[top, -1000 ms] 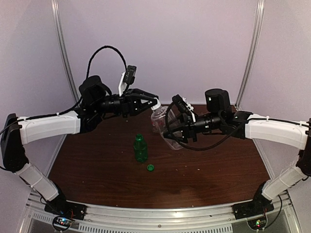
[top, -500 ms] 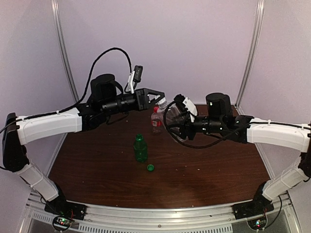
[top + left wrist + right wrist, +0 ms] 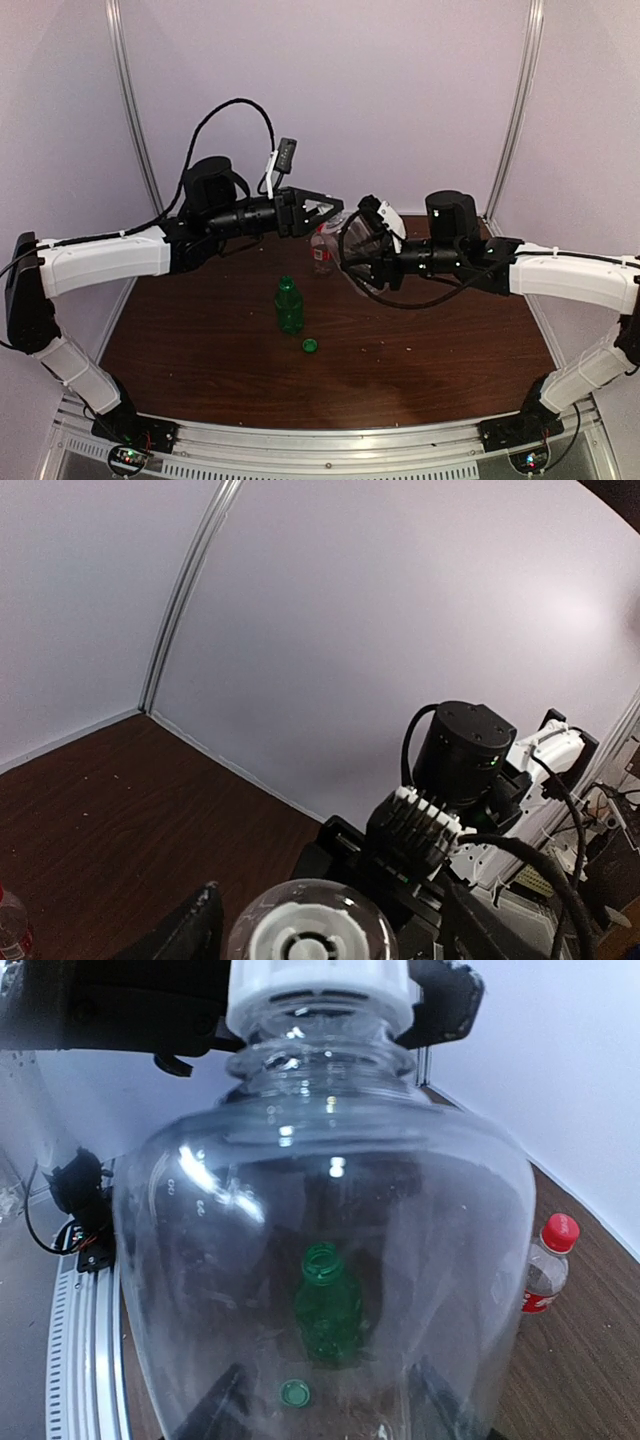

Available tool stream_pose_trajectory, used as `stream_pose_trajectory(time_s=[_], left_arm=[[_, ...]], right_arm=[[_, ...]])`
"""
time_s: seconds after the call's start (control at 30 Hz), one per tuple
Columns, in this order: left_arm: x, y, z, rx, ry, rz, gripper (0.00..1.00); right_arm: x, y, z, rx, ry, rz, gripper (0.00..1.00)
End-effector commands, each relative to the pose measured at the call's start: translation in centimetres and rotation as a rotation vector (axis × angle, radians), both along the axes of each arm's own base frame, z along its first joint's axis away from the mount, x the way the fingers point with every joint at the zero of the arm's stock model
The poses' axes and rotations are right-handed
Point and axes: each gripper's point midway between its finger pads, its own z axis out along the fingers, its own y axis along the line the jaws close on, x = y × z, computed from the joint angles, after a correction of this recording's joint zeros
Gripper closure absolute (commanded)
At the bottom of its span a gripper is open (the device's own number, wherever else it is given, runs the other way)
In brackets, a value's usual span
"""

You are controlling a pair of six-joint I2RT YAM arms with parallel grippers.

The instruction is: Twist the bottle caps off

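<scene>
The right gripper is clamping the wide clear bottle by its body and holding it off the table, tipped toward the left arm, just right of centre in the overhead view. In the right wrist view the bottle is filling almost the whole frame, with its white cap sitting on the neck at the top edge. The left gripper is hanging at that cap with its jaws spread. In the left wrist view the black fingers are standing at the bottom left and bottom right of the frame, one on each side of the cap with a gap showing, so they are gripping nothing. The green bottle is standing upright and uncapped on the table, below the centre of the overhead view. Its green cap is lying just beside it toward the lower right. The short bottle with the red label is standing at the right edge of the right wrist view, wearing its red cap.
</scene>
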Motion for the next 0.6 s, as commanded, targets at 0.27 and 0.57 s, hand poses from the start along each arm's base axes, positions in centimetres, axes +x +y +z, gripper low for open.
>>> stream_pose_trajectory(time_s=[0.27,0.57], left_arm=[[-6.5,2.3,3.6,-0.128,-0.285,-0.350,0.20],[-8.8,2.9,3.3,-0.142,-0.356,-0.471,0.37]], right_arm=[[-6.5,1.7,2.7,0.108,0.082,0.419,0.47],[-8.2,2.0,3.4,0.148,0.149,0.557,0.47]])
